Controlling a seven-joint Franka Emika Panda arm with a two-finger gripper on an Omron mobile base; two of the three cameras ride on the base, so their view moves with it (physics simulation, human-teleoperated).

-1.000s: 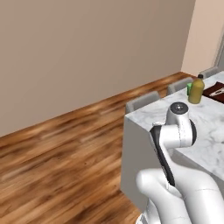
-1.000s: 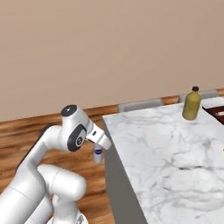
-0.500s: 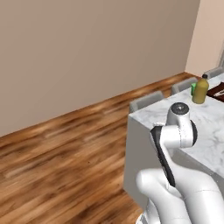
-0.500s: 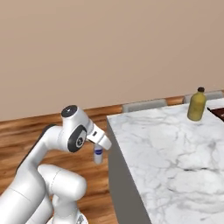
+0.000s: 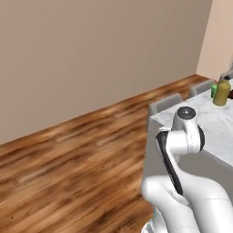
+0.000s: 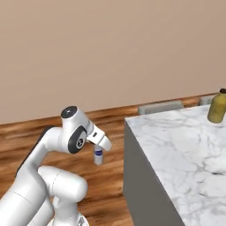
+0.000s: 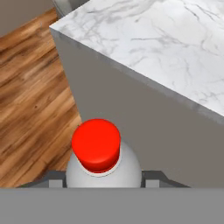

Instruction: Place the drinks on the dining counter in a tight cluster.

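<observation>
My gripper hangs beside the dining counter, out over the wood floor, and is shut on a small pale bottle. In the hand view that bottle has a red cap and sits between the fingertips, with the counter's grey side and marble top ahead. A squat yellow juice bottle with a black cap stands upright far along the counter. It is also at the right edge of the left base view, on the counter.
Grey padded stools line the counter's far side. A small green thing sits beside the juice bottle. Wood floor spreads to the left, up to a plain beige wall.
The whole picture has shifted: the counter and juice bottle slid right in both base views, so the base moved. The gripper stays shut on the small bottle in the same pose.
</observation>
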